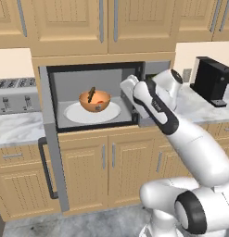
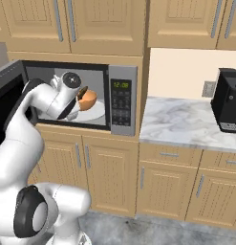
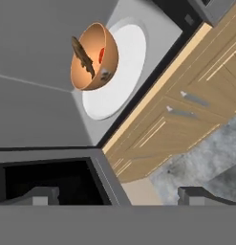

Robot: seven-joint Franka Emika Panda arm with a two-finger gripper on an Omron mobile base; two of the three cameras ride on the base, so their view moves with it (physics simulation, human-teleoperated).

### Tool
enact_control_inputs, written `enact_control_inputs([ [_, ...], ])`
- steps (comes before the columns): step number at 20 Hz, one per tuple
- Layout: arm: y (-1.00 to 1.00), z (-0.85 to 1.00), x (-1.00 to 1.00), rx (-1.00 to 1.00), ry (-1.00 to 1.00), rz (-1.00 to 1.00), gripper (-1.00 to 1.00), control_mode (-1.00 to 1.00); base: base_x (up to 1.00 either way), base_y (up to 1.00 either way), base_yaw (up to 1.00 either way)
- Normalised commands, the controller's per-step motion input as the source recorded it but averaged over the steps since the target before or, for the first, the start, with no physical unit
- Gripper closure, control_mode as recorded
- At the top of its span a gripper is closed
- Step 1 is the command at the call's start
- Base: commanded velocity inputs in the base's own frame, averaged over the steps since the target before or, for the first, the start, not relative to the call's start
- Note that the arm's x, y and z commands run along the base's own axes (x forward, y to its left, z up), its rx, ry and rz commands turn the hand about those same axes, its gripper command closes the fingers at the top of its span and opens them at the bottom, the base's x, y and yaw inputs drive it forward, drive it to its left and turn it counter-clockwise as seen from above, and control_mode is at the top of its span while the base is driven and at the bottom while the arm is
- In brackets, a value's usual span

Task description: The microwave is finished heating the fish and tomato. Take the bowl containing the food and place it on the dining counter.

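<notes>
The microwave (image 1: 95,95) stands with its door (image 1: 52,159) swung out to the left. On its white turntable plate (image 1: 76,113) sits the orange-brown bowl (image 1: 94,102), holding the brown fish (image 1: 91,94) and the red tomato (image 1: 103,98). In the hand view, the bowl (image 3: 93,57) lies far ahead with the fish (image 3: 83,60) leaning on its rim and the tomato (image 3: 101,53) behind it. My gripper (image 3: 120,196) is open and holds nothing, just outside the microwave's mouth, to the right of the bowl and apart from it. The dining counter is out of view.
A silver toaster (image 1: 16,95) stands on the marble top left of the microwave. A black coffee machine (image 2: 228,100) sits on the marble counter (image 2: 181,122) to the right. The control panel (image 2: 122,100) flanks the cavity's right side. Wooden cabinets (image 1: 111,162) run below.
</notes>
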Motion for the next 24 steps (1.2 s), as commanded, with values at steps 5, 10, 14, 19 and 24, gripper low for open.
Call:
enact_control_inputs([
  [5, -0.19, -0.45, 1.00, -0.02, 0.08, 0.03, -1.00, -1.00, 0.00, 0.00, 0.00],
  [10, 0.00, -0.46, 0.76, 0.00, 0.00, 0.00, -1.00, -1.00, 0.00, 0.00, 0.00],
  [14, 0.08, -0.37, 0.64, 0.00, 0.00, -0.04, -1.00, -1.00, 0.00, 0.00, 0.00],
  [19, 0.31, -0.20, 0.54, 0.00, 0.00, -0.05, -1.00, -1.00, 0.00, 0.00, 0.00],
  [24, 0.44, -0.40, 0.49, -0.04, 0.00, -0.02, -1.00, -1.00, 0.00, 0.00, 0.00],
])
